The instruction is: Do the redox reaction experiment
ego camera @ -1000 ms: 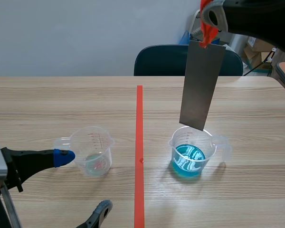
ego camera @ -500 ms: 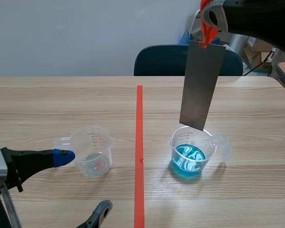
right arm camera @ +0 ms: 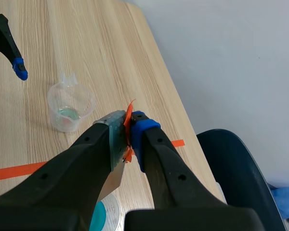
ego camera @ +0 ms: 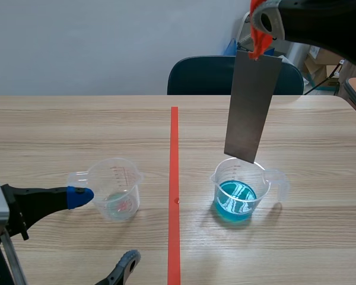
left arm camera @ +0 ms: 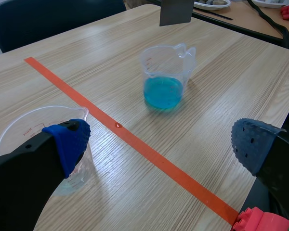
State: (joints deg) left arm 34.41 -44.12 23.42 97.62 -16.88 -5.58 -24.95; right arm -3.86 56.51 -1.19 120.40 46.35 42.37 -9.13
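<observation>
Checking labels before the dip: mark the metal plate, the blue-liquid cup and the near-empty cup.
metal plate (ego camera: 252,107), scene view, middle of its flat face.
blue-liquid cup (ego camera: 235,200), scene view, front wall over the liquid.
near-empty cup (ego camera: 115,191), scene view, front wall.

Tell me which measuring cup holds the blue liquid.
The right cup, under the hanging metal strip; the left cup, across the tape line, looks almost empty.

Left of the tape line (ego camera: 174,148), on the table (ego camera: 59,130): left beaker (ego camera: 114,189), one finger of the left gripper (ego camera: 104,228) just beside its handle. Right of the line: right beaker (ego camera: 240,190), liquid (ego camera: 236,200) in it. Above it, strip (ego camera: 252,107) hanging from the right gripper (ego camera: 258,35). Behind the table, chair (ego camera: 202,76).
</observation>
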